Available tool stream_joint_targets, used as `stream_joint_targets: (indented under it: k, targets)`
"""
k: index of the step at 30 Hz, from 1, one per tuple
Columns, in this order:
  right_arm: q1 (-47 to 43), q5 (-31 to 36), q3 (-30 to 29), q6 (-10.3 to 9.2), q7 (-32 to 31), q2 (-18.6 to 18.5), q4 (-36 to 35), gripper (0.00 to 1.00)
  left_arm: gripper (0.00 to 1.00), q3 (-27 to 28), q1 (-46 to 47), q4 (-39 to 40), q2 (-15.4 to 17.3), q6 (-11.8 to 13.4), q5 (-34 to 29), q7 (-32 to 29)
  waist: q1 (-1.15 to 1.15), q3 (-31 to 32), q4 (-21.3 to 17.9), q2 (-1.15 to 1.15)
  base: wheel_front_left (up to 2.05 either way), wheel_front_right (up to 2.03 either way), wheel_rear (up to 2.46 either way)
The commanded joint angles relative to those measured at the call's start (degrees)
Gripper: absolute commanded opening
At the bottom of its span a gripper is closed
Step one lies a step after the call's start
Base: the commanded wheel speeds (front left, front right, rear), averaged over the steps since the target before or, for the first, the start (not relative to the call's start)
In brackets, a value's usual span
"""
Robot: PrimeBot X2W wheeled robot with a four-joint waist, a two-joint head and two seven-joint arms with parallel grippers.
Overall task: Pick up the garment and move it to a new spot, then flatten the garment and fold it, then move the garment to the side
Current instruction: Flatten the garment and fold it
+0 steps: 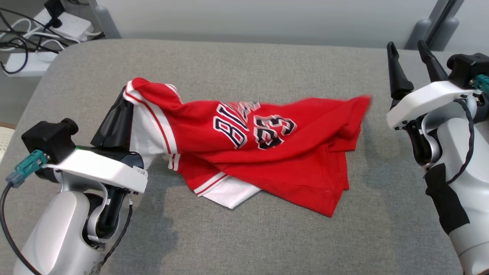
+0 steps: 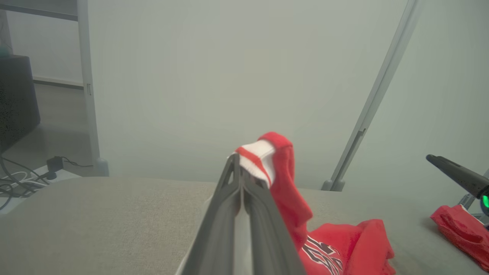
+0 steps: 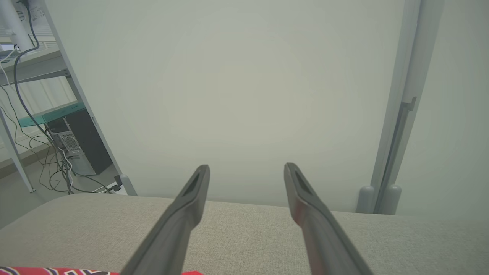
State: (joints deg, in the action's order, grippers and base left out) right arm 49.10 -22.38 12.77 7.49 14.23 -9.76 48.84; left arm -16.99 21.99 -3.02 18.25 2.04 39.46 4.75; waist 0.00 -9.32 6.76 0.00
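Left gripper (image 1: 124,100): its two dark fingers are pressed together on a white-and-red trimmed edge of the garment (image 1: 267,160). It holds this edge lifted above the left part of the surface (image 1: 244,65).
Left gripper from its own wrist (image 2: 237,158): the fingers meet with no gap. The pinched edge of the garment (image 2: 282,179) stands out over their tips and hangs down to the surface (image 2: 95,221).
Right gripper (image 1: 406,46): its fingers stand wide apart and point level toward the far side with nothing between them. It hangs above the far right part of the surface and does not touch the cloth.
Right gripper from its own wrist (image 3: 247,168): between the spread fingers I see the bare surface (image 3: 248,229) and the pale wall (image 3: 244,76) behind it.
Garment: a red jersey with dark-and-white letters and a number, and white trim with red stripes. It lies crumpled in the middle of the surface. Its left end is raised by the grip and the rest rests in loose folds. A white layer shows from under the red on the near side. Its right corner looks blurred in the head view.
Surface: grey woven cloth with rounded corners.
Beyond the far left corner of the surface: a white power strip (image 1: 65,23) with dark and white cables (image 1: 15,46).
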Motion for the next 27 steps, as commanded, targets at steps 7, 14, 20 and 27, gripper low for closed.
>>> stream_joint_targets:
  k: [7,14,20,27]
  targets:
    - [-12.17,0.27,0.38,0.00,0.75,1.61,-8.03,1.00,0.00,3.50,2.98,-7.49,0.28,-1.81,-0.08,6.15,0.00,-2.13,-0.85,0.00,0.00,0.00,0.00]
    - [-25.98,-5.21,7.49,0.00,0.76,2.53,-16.11,1.00,0.00,4.99,2.39,-11.52,-0.24,-2.60,0.22,8.64,0.00,-3.29,-2.10,0.00,0.00,0.00,0.00]
    - [-31.16,-6.07,13.14,0.00,0.76,2.66,-20.80,1.00,0.00,5.98,1.58,-12.88,-0.64,-2.73,-0.03,9.51,0.00,-3.55,-3.26,0.00,0.00,0.00,0.00]
    - [-32.11,-1.71,18.07,0.00,0.76,1.20,-21.48,1.00,0.00,6.15,1.16,-13.16,-1.37,-2.71,-0.59,9.86,0.00,-3.40,-3.30,0.00,0.00,0.00,0.00]
